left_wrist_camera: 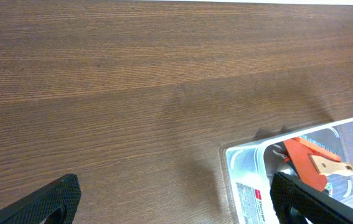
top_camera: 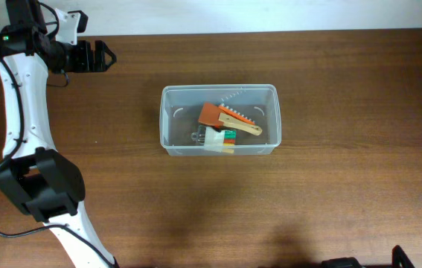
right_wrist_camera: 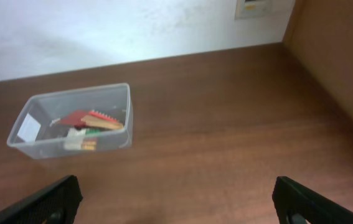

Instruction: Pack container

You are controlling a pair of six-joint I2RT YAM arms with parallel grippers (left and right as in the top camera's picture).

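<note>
**Item 1: container**. Count: one. Clear plastic tub, rectangular, with rounded corners and a rim. It stands upright and open-topped near the middle of the table, its long side running left to right in the overhead view. Neither gripper touches it.

**Contents.** Count: five.
- One red flat piece.
- One orange toothed strip.
- One pale wooden handle lying slantwise across the flat piece.
- One white pack with green and orange markings, against the near long wall.
- One small clear or metallic piece just beside the pack, too small to identify.

One white label sits on a short end wall of the tub; its print is unreadable.

**Item 2: left gripper**. Count: one. Black, with two fingers spread wide and empty. It hangs at the far left of the table, well apart from the container. The left wrist view catches only one corner of the tub.

**Item 3: right gripper**. Count: one. Its two black finger ends are spread wide and empty. It is well apart from the container, which lies off to the left in the right wrist view.

**Item 4: surroundings.**
- One dark wood-grain table.
- One white wall behind the table.
- One wall plate, cut off by the frame edge.
- One wooden side panel at the right
</note>
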